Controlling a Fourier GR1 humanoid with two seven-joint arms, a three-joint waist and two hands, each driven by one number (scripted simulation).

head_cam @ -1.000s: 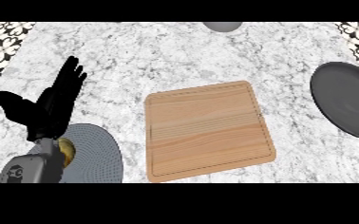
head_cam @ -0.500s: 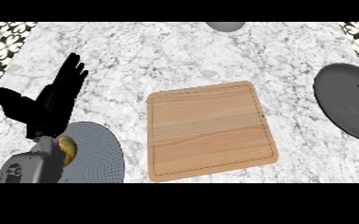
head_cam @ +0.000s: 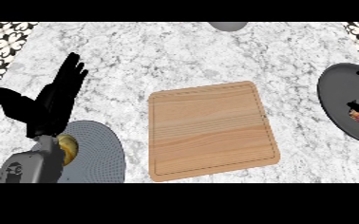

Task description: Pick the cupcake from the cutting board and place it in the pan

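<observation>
Nearest, at the lower left: a grey forearm leads up to the left hand (head_cam: 52, 99), fingers straight and spread, thumb out to the side, holding nothing. It rests over the counter's left side, fingers up.

Just beside and partly under the forearm lies a grey round plate (head_cam: 98, 154), with a small yellowish thing (head_cam: 67, 149) showing between forearm and plate; what it is cannot be told.

Centre: the wooden cutting board (head_cam: 210, 130) lies flat on the marble counter (head_cam: 175, 57), its top bare.

Right edge: the dark pan (head_cam: 336, 92), cut off by the frame. Inside it, at the very edge, a small reddish and pale object (head_cam: 354, 111) shows, probably the cupcake.

Farthest, at the top edge: part of a grey round object (head_cam: 228, 25).

Of the right hand only the black fingertips appear, at the right edge over the pan.
</observation>
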